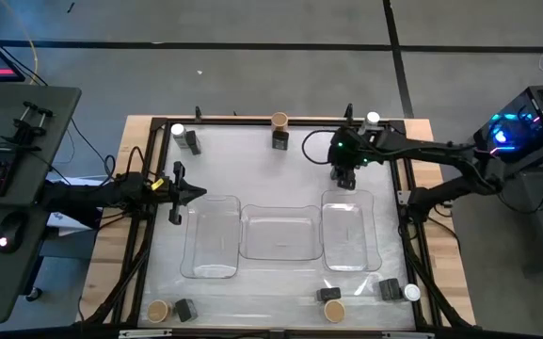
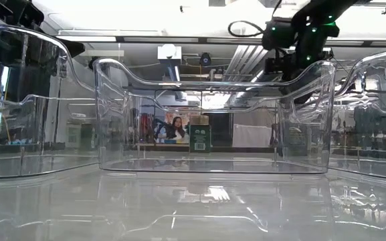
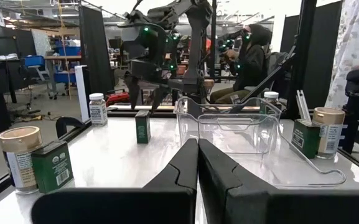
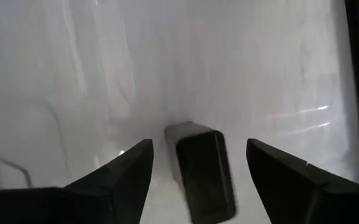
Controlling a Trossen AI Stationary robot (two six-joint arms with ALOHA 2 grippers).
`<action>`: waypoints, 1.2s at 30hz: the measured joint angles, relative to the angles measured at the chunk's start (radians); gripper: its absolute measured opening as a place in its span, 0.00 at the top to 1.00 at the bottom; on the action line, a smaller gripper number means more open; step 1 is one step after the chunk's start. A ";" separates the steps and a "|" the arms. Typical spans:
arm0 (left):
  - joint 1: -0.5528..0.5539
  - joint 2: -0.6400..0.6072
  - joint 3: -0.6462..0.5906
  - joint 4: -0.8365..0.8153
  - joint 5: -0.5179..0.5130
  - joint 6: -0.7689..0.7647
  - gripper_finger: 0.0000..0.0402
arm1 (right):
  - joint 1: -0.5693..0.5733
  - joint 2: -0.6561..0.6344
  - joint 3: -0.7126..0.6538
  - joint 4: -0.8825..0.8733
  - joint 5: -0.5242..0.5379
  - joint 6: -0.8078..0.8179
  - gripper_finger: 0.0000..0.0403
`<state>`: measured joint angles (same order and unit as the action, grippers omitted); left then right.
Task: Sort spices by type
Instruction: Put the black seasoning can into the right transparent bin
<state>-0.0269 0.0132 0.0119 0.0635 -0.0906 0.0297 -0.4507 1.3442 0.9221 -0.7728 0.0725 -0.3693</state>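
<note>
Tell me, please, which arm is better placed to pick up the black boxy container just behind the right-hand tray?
The right. Its gripper hangs directly over the black box, open fingers either side. The left gripper waits shut beside the left tray, far off.

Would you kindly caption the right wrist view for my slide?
Right gripper, fingers open, poised over a black boxy spice container on the white table.

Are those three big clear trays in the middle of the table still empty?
Yes, by the high view: the left tray, middle tray and right tray show only bare clear bottoms, and the spice containers all stand outside them.
</note>
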 joint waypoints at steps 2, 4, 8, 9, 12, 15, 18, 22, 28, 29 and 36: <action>0.000 0.000 0.000 0.000 0.000 0.000 1.00 | -0.003 0.019 0.017 -0.034 0.007 -0.056 0.36; 0.000 0.000 0.000 0.000 0.000 0.000 1.00 | -0.008 0.035 0.025 -0.069 0.013 -0.090 0.36; 0.000 0.000 0.000 0.000 0.000 0.000 1.00 | -0.007 0.078 0.025 -0.120 0.014 -0.143 0.36; 0.000 0.000 0.000 0.000 0.000 0.000 1.00 | -0.007 0.095 0.025 -0.116 0.022 -0.145 0.36; 0.000 0.000 0.000 0.000 0.000 0.000 1.00 | -0.007 0.145 0.025 -0.083 0.077 -0.145 0.36; 0.000 0.000 0.000 0.000 0.000 0.000 1.00 | -0.008 0.180 0.027 -0.062 0.092 -0.147 0.36; 0.000 0.000 0.000 0.000 0.000 0.000 1.00 | -0.007 0.201 0.029 -0.062 0.076 -0.132 0.39; 0.000 0.000 0.000 0.000 0.000 0.000 1.00 | -0.006 0.182 0.025 -0.076 0.060 -0.044 0.55; 0.000 0.000 0.000 0.000 0.000 0.000 1.00 | -0.010 0.056 0.025 -0.080 0.030 0.128 0.71; 0.000 0.000 0.000 0.000 0.000 0.000 1.00 | -0.014 0.027 0.025 -0.079 0.028 0.143 0.71; 0.000 0.000 0.000 -0.001 0.000 0.000 1.00 | -0.038 -0.193 0.054 -0.232 0.017 0.441 0.71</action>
<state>-0.0269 0.0132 0.0118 0.0628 -0.0906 0.0297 -0.4888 1.1514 0.9758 -1.0050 0.0896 0.0712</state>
